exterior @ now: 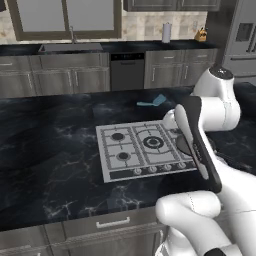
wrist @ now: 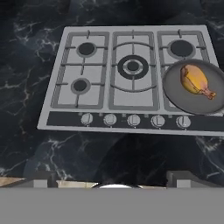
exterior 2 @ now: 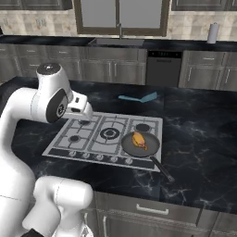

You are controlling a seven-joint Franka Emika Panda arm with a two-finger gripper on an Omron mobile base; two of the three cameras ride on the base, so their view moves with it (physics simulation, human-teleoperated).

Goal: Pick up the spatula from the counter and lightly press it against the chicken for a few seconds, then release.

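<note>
The counter (exterior 2: 199,139) looks like glossy black veined marble, the hob (wrist: 105,87) matt grey metal, the pan (wrist: 175,89) dark and matt, the spatula (exterior 2: 139,98) smooth plastic.

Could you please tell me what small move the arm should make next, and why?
Probably reach forward over the stove toward the spatula. It lies untouched on the counter beyond the stove, while the gripper hangs open and empty near the stove's front edge. The chicken sits in the pan, but pressing needs the spatula first.

A black marble island counter (exterior: 50,150) faces grey base cabinets (exterior: 55,80); a dark-framed window (exterior 2: 139,11) sits in the beige tiled wall (exterior 2: 28,21).
</note>
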